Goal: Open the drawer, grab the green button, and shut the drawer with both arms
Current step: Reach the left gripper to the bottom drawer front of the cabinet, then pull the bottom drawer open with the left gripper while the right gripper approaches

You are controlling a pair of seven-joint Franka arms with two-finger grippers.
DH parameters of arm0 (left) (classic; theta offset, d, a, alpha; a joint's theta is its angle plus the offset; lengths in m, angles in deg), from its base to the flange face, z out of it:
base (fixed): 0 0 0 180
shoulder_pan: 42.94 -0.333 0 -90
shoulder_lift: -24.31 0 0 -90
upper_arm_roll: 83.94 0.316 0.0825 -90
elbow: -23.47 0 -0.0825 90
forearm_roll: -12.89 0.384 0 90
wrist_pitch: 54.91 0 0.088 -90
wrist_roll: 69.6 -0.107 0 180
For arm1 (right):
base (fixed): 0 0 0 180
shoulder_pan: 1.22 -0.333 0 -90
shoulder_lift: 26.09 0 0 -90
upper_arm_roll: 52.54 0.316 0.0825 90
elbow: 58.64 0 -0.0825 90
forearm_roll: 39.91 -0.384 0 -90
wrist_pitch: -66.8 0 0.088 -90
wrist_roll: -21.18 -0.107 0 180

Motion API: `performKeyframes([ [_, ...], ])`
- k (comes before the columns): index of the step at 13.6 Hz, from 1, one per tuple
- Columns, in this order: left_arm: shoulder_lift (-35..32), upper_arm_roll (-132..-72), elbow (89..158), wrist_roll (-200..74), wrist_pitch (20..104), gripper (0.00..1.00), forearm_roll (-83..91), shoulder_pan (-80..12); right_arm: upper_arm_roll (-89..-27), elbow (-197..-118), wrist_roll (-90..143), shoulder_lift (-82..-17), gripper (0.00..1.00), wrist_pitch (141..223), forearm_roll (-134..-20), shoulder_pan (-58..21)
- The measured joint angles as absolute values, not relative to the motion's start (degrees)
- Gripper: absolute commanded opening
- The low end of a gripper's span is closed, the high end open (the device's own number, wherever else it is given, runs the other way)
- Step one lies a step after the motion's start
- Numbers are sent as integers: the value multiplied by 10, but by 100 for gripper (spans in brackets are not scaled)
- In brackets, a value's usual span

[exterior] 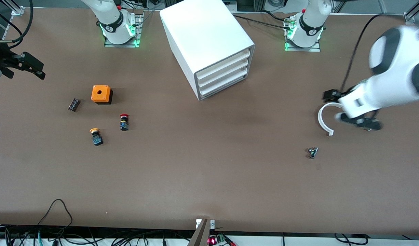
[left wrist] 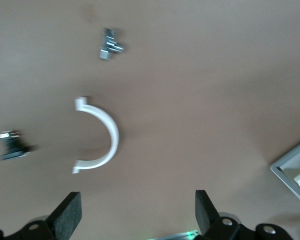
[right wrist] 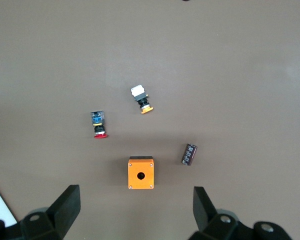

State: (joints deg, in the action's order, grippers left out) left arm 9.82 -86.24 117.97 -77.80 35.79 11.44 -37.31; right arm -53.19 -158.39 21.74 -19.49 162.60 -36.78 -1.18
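The drawer (exterior: pixel 226 83), lowest in the white cabinet (exterior: pixel 202 37), is shut, so any button inside is hidden. Left gripper (left wrist: pixel 138 214) hangs spread over a white curved piece (left wrist: pixel 102 135). Right gripper (right wrist: pixel 135 209), spread too, hangs over the orange box (right wrist: pixel 140 173) on the brown table (exterior: pixel 202 171).

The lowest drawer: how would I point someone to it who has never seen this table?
Find the big white cabinet standing between the two arm bases, its grey-framed front turned toward the left arm's end of the table. Three shallow white drawers are stacked in that front, all shut. The lowest drawer is the one closest to the tabletop, beneath the other two.
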Motion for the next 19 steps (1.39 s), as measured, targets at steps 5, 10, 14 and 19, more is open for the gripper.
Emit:
performKeyframes([
  [5, 16, -893, 1272, -805, 445, 100, -117, -368, -532, -1625, 217, -161, 100, 1641, -368, -12],
  [10, -18, -936, 1359, -869, 479, 100, -244, -370, -531, -1632, 217, -161, 100, 1640, -368, -12],
  [14, -32, -999, 1418, -904, 531, 97, -307, -369, -529, -1632, 217, -165, 100, 1640, -368, -12],
  [19, -33, -1073, 1467, -907, 620, 19, -359, -368, -529, -1632, 217, -196, 100, 1642, -368, -12],
])
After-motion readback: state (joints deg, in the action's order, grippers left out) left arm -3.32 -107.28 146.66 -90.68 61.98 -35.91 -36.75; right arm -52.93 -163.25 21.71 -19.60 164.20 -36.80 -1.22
